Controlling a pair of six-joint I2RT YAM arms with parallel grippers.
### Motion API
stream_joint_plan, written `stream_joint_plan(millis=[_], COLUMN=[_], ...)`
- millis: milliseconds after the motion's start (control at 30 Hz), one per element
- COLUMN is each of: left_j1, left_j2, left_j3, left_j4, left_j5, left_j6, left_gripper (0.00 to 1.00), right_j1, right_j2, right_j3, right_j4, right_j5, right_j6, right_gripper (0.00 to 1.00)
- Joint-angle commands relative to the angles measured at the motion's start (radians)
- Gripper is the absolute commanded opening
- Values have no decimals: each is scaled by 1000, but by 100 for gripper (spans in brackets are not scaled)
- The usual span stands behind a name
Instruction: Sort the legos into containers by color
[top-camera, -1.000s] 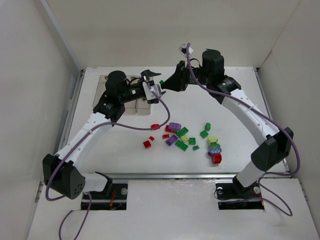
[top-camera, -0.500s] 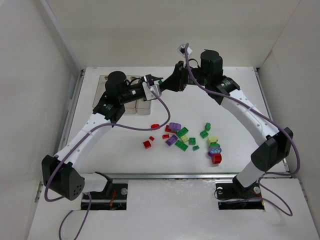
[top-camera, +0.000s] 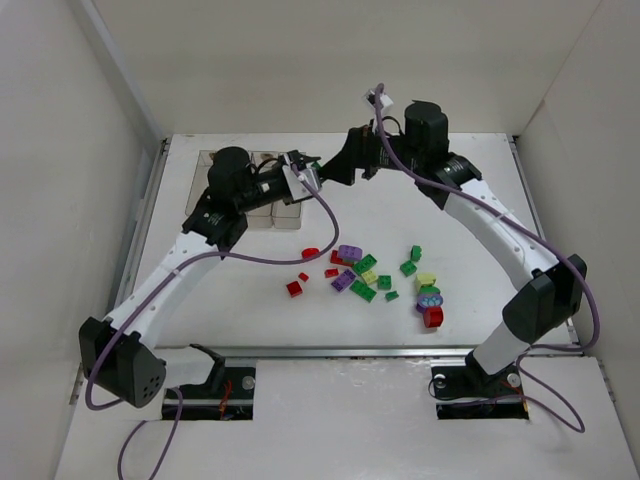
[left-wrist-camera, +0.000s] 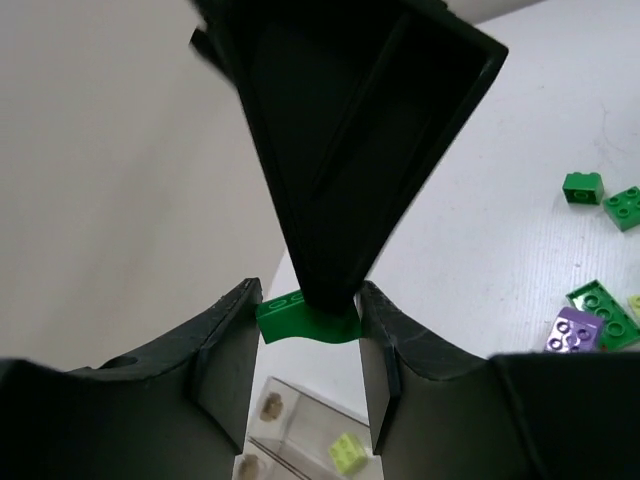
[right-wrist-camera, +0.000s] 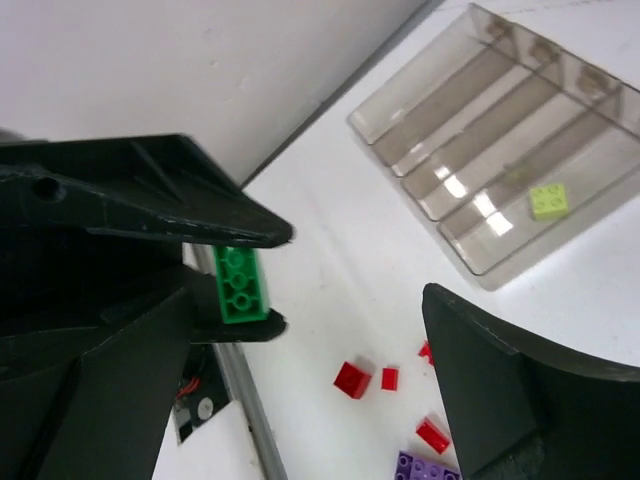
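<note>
1. Both grippers still meet in mid-air above the far part of the table (top-camera: 470, 200). The right gripper's (right-wrist-camera: 305, 305) jaws, clamped tight until a moment ago, have sprung wide.
2. Progress looks early. The right wrist view shows one pale yellow brick (right-wrist-camera: 546, 200) lying in an end compartment of the clear bins (right-wrist-camera: 470, 110), and I can see nothing in the other three compartments (glare on the plastic could hide something small).
3. Nearly all the work is left. The loose bricks (top-camera: 365, 270), in red, green, purple and pale yellow, lie scattered on the table, well apart from the bins.
4. One green brick (left-wrist-camera: 305, 318) is in hand, held in the air near the bins and not yet dropped in any compartment.
5. The left gripper (left-wrist-camera: 308, 305) has its jaws drawn in narrow, one finger pressed to each end of the green brick, so it has hold of it.
6. The right gripper stands fully apart and holds nothing, though one of its fingers (left-wrist-camera: 350, 150) looks to rest on the top of the green brick (a handover, by my reading, just completed).
</note>
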Motion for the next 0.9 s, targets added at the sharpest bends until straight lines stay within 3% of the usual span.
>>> stream_joint_plan(millis=[0, 133, 200, 467, 633, 867], left_j1=[14, 148, 201, 285, 295, 295], left_j2=[3, 174, 266, 631, 705, 716], left_j3=[-36, 44, 160, 407, 417, 385], left_j4=[11, -65, -175, -284, -262, -210], left_j5=[-104, -257, -277, -366, -398, -483], left_j6=[-120, -288, -322, -276, -222, -233], left_gripper=[0, 0, 0, 0, 0, 13], right_j1=[-55, -118, -146, -180, -201, -210], right_j2=[-55, -106, -117, -63, -42, -33], right_j3=[-43, -118, -129, -172, -192, -201], right_j4=[33, -29, -63, -140, -149, -159], right_j5=[132, 351, 422, 453, 444, 444], right_j6=[56, 118, 118, 54, 54, 44], right_gripper=[100, 100, 100, 100, 100, 100])
